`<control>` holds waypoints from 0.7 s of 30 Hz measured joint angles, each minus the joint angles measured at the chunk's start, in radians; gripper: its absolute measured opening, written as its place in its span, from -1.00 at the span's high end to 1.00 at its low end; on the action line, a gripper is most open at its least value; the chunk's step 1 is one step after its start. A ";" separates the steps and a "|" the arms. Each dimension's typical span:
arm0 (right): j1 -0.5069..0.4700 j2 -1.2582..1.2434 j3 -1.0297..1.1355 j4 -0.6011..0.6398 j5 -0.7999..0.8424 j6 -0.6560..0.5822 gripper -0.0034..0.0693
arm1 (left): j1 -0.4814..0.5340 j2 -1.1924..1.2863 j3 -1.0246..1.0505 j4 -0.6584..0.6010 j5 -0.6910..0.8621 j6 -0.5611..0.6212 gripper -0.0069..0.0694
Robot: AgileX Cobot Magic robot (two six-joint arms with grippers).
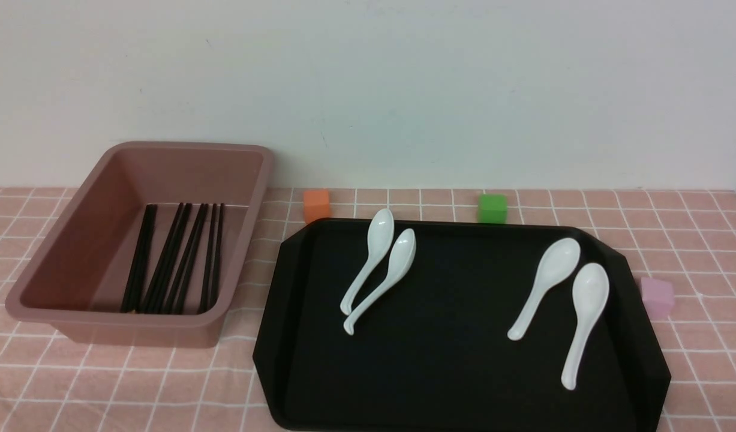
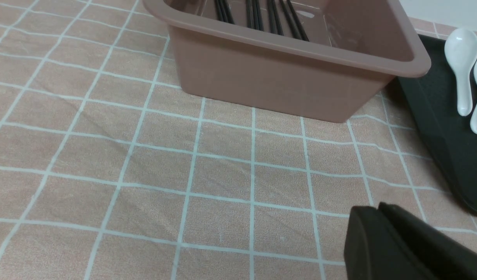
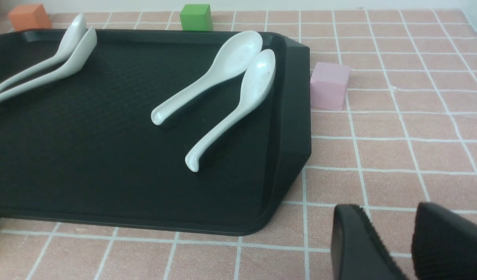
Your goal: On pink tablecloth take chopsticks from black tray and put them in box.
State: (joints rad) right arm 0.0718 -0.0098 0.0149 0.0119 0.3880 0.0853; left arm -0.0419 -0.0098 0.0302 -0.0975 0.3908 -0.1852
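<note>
Several black chopsticks (image 1: 176, 258) lie inside the mauve box (image 1: 74, 240) at the left of the pink tablecloth (image 1: 104, 390). They also show in the left wrist view (image 2: 257, 11), inside the box (image 2: 269, 74). The black tray (image 1: 451, 360) at the centre right holds only white spoons; no chopsticks show on it. It also shows in the right wrist view (image 3: 86, 163). Neither arm shows in the front view. My left gripper (image 2: 378, 208) is shut and empty over the cloth, on the near side of the box. My right gripper (image 3: 390, 212) is open and empty over the cloth beside the tray's near right corner.
Two pairs of white spoons (image 1: 379, 264) (image 1: 559, 300) lie on the tray. An orange cube (image 1: 317, 205) and a green cube (image 1: 492, 208) stand behind the tray, and a pink cube (image 1: 657, 296) to its right. A wall rises behind the table.
</note>
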 joint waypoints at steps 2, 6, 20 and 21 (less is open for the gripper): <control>0.000 0.000 0.000 0.000 0.000 0.000 0.25 | 0.000 0.000 0.000 0.000 0.000 0.000 0.73; 0.000 0.000 0.000 0.000 0.000 0.000 0.25 | 0.000 0.000 0.000 0.000 0.000 0.000 0.72; 0.000 0.000 0.000 0.000 0.000 0.000 0.25 | 0.000 0.000 0.000 0.000 0.000 0.000 0.68; 0.000 0.000 0.000 0.000 0.000 0.000 0.25 | 0.000 0.000 0.000 0.000 0.000 0.000 0.67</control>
State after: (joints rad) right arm 0.0718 -0.0098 0.0149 0.0119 0.3880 0.0853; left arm -0.0419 -0.0098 0.0302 -0.0975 0.3908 -0.1852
